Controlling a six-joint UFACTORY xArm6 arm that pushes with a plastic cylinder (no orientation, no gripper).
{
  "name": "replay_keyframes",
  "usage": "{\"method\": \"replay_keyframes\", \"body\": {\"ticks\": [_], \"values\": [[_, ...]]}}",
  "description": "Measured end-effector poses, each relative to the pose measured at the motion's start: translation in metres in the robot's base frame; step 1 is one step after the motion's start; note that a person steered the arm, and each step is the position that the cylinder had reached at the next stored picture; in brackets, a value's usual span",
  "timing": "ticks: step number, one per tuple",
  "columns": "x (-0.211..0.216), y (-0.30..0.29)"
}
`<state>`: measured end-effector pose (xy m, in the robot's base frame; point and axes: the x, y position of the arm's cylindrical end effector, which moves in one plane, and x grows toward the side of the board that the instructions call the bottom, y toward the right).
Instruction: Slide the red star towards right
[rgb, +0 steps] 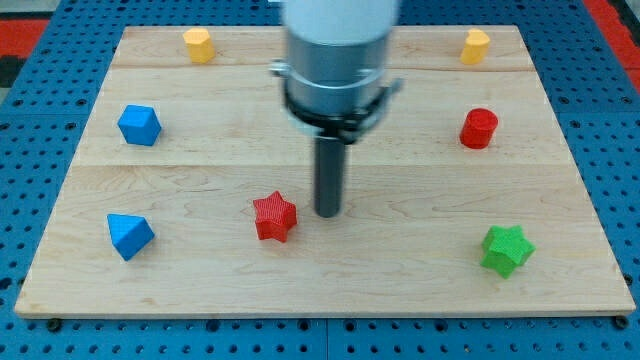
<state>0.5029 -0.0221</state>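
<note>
The red star (274, 217) lies on the wooden board (400, 270), left of centre toward the view's bottom. My tip (328, 214) stands just to the star's right, a small gap apart from it. The rod hangs from the grey arm body at the view's top centre.
A red cylinder (479, 128) sits at the right. A green star (506, 249) lies at the bottom right. Two blue blocks (139, 125) (129, 236) sit at the left. Two yellow blocks (198, 45) (475, 45) sit at the top corners.
</note>
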Motion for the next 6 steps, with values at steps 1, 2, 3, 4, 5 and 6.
{"method": "replay_keyframes", "body": {"ticks": [1, 2, 3, 4, 5, 6], "values": [[-0.021, -0.032], [-0.039, -0.045], [-0.022, -0.099], [0.0, -0.111], [0.019, -0.081], [0.023, -0.043]]}}
